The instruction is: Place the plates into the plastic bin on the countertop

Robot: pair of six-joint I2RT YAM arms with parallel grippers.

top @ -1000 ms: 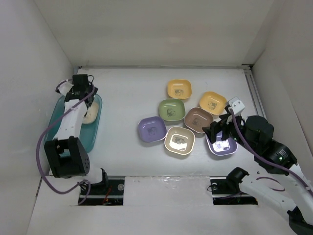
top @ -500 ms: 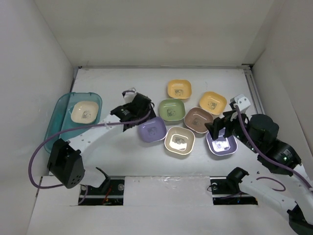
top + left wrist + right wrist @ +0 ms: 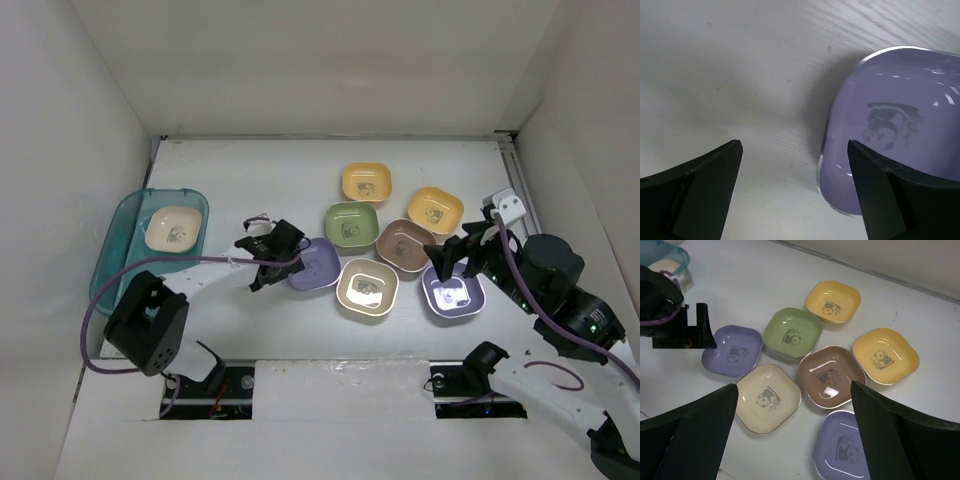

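Observation:
The teal plastic bin [image 3: 118,262] stands at the left and holds one cream plate [image 3: 172,228]. Seven plates lie on the white countertop [image 3: 240,180]: two yellow [image 3: 366,182] [image 3: 434,209], green [image 3: 351,224], brown [image 3: 404,244], beige [image 3: 366,288] and two purple [image 3: 315,264] [image 3: 452,293]. My left gripper [image 3: 272,262] is open and low at the left purple plate's [image 3: 900,130] left rim; one finger [image 3: 890,200] is over the plate, the other [image 3: 705,190] over bare counter. My right gripper [image 3: 452,270] is open and empty, above the right purple plate [image 3: 845,450].
White walls close in the counter on the left, back and right. In the right wrist view the left arm's gripper [image 3: 685,330] sits beside the purple plate [image 3: 734,350], with the bin [image 3: 665,252] at the far upper left.
My left arm swung from over the bin to the left purple plate, leaving the cream plate in the bin. My right arm shifted slightly right.

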